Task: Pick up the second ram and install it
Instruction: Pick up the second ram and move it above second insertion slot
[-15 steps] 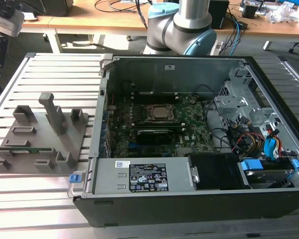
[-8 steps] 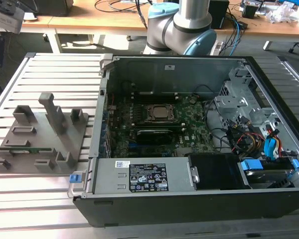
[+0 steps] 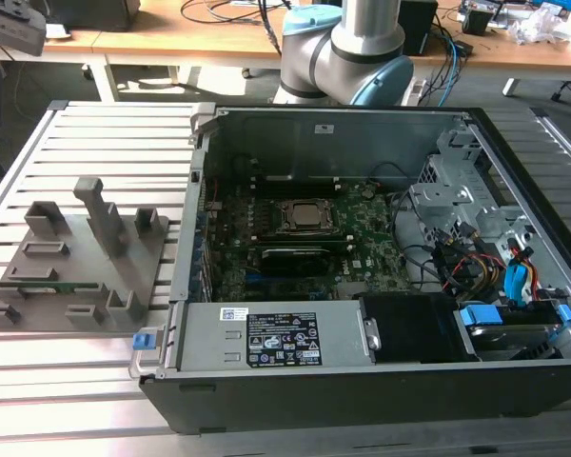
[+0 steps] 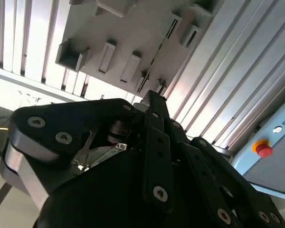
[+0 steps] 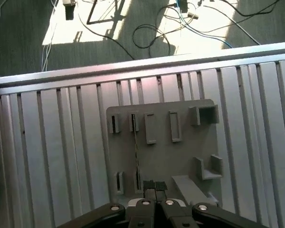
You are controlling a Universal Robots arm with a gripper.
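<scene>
I am hovering the gripper [image 5: 155,186], fingers closed and empty, over the grey tray's [image 5: 183,159] edge; the second ram [image 5: 135,152] is standing edge-up, presumably for pinching.

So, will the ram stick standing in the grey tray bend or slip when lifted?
Probably stiff and light: the second ram is a thin board, standing on edge in slots of the grey tray. Held at both ends, it may bind or tilt if lifted unevenly.

The gripper [image 5: 155,185] is matt black with bright metal screws [image 5: 115,208]. Beyond its tips the grey tray [image 5: 180,161] looks matt plastic, on a counter [image 5: 52,156] of ribbed, softly gleaming metal slats.
</scene>
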